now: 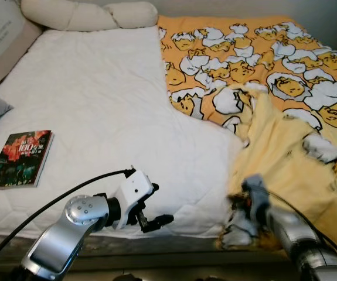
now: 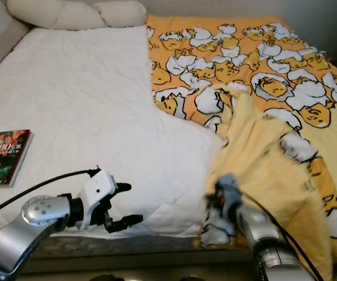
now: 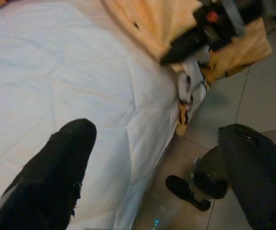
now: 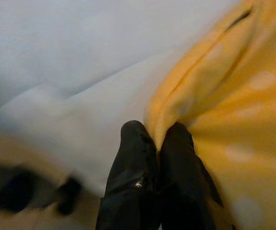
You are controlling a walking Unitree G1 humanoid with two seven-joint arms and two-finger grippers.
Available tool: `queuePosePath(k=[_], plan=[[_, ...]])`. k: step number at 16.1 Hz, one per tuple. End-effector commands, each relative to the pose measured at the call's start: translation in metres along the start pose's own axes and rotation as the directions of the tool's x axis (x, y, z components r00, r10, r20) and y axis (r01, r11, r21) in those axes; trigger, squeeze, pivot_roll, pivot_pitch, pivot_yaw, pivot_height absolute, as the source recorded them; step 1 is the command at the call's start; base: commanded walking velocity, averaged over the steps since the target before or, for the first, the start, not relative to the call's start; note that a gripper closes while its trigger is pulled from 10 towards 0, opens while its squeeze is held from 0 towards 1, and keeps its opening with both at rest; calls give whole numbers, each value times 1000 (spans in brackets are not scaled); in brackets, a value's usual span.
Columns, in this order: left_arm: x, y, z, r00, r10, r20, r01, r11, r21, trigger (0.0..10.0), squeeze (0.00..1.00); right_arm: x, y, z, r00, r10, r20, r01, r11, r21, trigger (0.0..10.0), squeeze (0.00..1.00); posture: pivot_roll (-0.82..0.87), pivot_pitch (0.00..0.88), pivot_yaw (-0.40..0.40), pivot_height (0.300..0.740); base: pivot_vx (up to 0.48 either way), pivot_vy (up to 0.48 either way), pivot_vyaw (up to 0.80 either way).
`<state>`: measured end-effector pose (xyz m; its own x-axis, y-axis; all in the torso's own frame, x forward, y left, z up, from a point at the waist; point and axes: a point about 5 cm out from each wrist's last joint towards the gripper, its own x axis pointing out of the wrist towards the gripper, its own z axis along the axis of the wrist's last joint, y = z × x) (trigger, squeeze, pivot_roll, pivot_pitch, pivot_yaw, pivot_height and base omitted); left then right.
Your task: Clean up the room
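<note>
Spreading the yellow blanket (image 1: 285, 117) back over the bed (image 1: 98, 117) looks like the step in hand, and it hinges on the grip at the bed's near edge. The blanket, printed with egg figures, lies over the far right half of the bed, and its near part is folded back and bunched so the plain yellow underside shows, sagging over the bed's front edge. The right pincer (image 4: 154, 143) is pressed closed on a fold of that blanket right at the front edge of the bed, its two black fingers touching with cloth nipped between them. The hold looks thin, so I judge a slow, steady pull safest: draw the edge along the bed's front toward the bare white side, keeping the cloth low over the mattress so it slides and does not tear free. The left pincer (image 1: 150, 218) hovers spread wide and empty just at the bed's front edge, left of the bunched blanket. It could take a second hold farther along the hem, which would keep the edge straight and stop the blanket twisting. A book (image 1: 20, 158) lies flat near the bed's left side; the pull should stop short of it, or it gets buried.
</note>
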<state>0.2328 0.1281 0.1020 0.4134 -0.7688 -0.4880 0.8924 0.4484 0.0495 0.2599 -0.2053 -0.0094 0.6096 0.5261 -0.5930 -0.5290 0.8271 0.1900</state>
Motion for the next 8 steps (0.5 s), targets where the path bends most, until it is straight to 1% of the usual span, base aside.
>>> queuePosePath(k=[1, 2, 3, 4, 5, 6, 8], plan=[[-1, 1, -1, 1000, -1, -7, 1, 1000, 6, 10000, 0, -3, 13, 2, 984, 175, 18, -175, 984, -39, 0, 0, 8, 14, 27, 740, 0, 0, 0], [-1, 1, -1, 1000, -2, -7, 2, 1000, 6, 10000, 0, -8, 21, -1, 965, 261, 17, -260, 964, -49, 0, 0, 8, 14, 27, 740, 0, 0, 0], [0, 0, -2, 1000, -9, -8, 9, 1000, 8, 10000, 0, -35, 53, -18, 859, 509, -60, -512, 855, -83, 0, 0, -8, 6, 36, 740, 0, 0, 0], [0, 0, -2, 1000, -12, -8, 12, 1000, 8, 10000, 0, -45, 67, -25, 806, 583, -99, -590, 803, -80, 0, 0, -9, 7, 36, 740, 0, 0, 0], [1, 1, -2, 1000, -16, -7, 16, 1000, 10, 10000, 0, -60, 83, -40, 721, 668, -182, -689, 719, -89, 0, 0, -12, 11, 39, 740, 0, 0, 0], [1, 1, -2, 1000, -17, -7, 17, 1000, 10, 10000, 0, -63, 84, -42, 706, 680, -197, -704, 704, -94, 0, 0, -12, 11, 39, 740, 0, 0, 0], [4, 2, 0, 1000, -21, -2, 21, 1000, 15, 10000, 0, -66, 88, -61, 710, 656, -257, -697, 708, -117, 0, 0, -13, 5, 46, 740, 0, 0, 0]])
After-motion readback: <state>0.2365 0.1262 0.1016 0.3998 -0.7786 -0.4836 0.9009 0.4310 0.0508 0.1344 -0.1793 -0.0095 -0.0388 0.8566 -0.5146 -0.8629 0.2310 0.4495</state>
